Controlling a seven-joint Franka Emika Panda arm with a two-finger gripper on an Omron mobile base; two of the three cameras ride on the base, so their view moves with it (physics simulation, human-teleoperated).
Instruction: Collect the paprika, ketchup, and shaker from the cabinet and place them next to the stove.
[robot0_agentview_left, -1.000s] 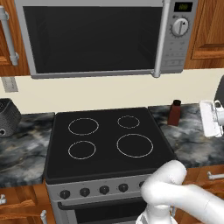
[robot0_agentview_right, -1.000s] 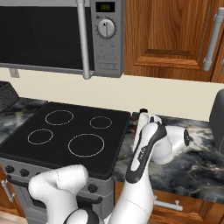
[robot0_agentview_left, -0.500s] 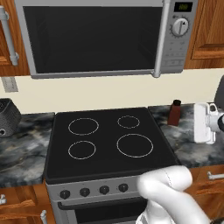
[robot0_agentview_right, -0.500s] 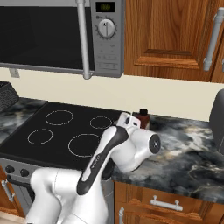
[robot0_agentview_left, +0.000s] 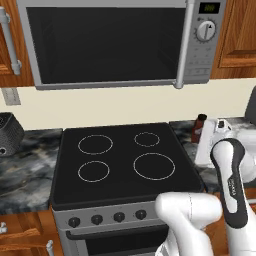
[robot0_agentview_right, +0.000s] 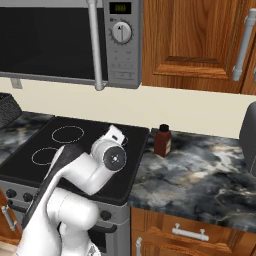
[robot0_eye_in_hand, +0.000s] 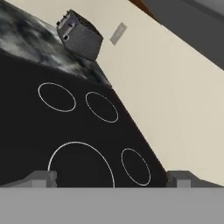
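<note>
The pincer hangs over the stove, fingers spread wide and empty, facing its burners. Beyond it, the paprika stands upright on the worktop just beside the stove's right edge, near the back wall.

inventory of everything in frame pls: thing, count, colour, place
paprika: 1, reddish-brown jar, black cap, on the counter right of the stove
stove: 1, black glass top with four white rings, silver front with dark knobs, centre
microwave: 1, silver with dark door, above the stove
toaster: 1, dark grey, counter left of the stove
counter: 1, dark marbled, both sides of the stove
wall cabinets: reddish-brown wood, doors shut
gripper: 1, dark tips, open, empty, over the cooktop
</note>
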